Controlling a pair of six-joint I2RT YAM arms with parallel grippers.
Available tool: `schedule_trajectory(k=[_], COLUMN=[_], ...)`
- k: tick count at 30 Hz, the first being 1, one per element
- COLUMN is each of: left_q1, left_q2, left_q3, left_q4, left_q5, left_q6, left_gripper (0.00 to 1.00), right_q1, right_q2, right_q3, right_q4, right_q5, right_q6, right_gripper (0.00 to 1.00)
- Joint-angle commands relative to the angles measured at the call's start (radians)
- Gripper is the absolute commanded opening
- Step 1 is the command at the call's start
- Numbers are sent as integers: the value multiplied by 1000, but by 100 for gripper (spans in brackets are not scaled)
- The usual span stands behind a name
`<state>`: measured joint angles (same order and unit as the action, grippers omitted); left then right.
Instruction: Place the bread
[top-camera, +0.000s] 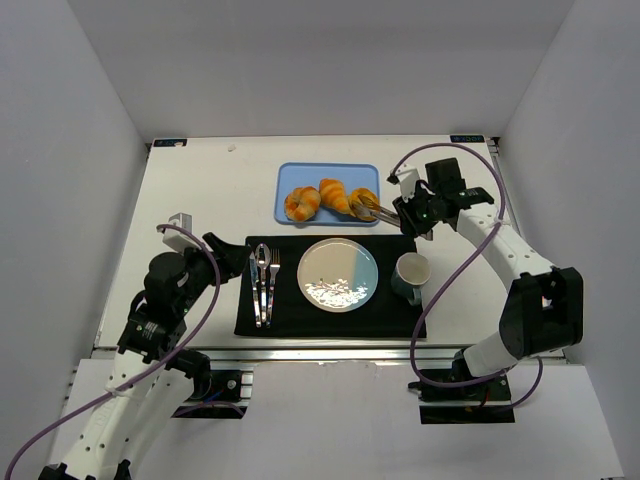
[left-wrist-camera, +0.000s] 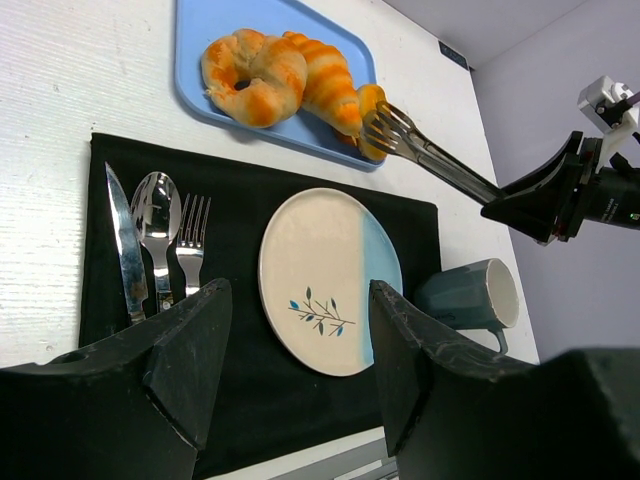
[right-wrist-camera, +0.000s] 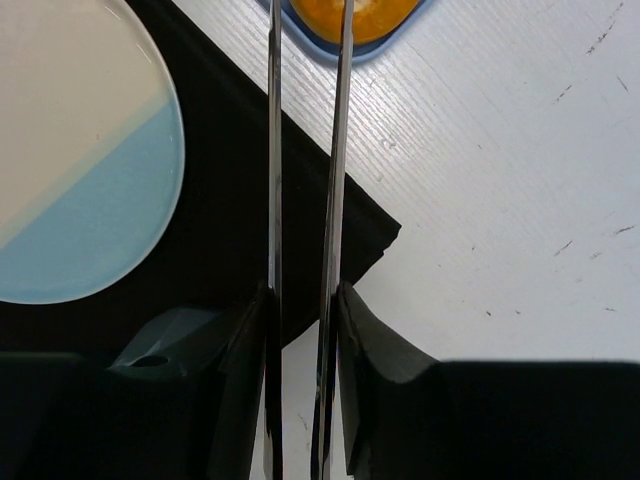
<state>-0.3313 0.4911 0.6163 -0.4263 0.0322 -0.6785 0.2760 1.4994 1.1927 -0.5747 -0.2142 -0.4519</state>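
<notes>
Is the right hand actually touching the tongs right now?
Touching. The right wrist view shows the right hand pressed against both arms of the tongs, no gap.

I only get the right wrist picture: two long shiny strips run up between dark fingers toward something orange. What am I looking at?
Observer: Those strips are the arms of metal tongs, clamped in the right gripper. Their tips sit at a golden roll.
Visitor: Is that the only bread?
Observer: No. The blue tray holds three pieces in a row: a ring bun, a croissant and that roll at the right end.
Visitor: And the other arm?
Observer: The left gripper is open and holds nothing. It hangs over the left edge of the black mat, beside the cutlery.
</notes>
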Motion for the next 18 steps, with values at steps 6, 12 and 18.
schedule_trajectory(k=[6,12,18], left_q1=[0,0,0], left_q2=[14,26,30], left_q3=[28,26,28], left_q4=[17,29,31], left_q5=[-14,-8,2], left_q6=[0,2,5], left_gripper=[67,67,67], right_q1=[3,6,75], right_q2=[-137,-309,-335], right_q3=[50,-13,-30], right_q4=[26,-30,-253], right_q5=[-8,-213,-329], right_q6=[-11,-114,-313], right_gripper=[9,5,4])
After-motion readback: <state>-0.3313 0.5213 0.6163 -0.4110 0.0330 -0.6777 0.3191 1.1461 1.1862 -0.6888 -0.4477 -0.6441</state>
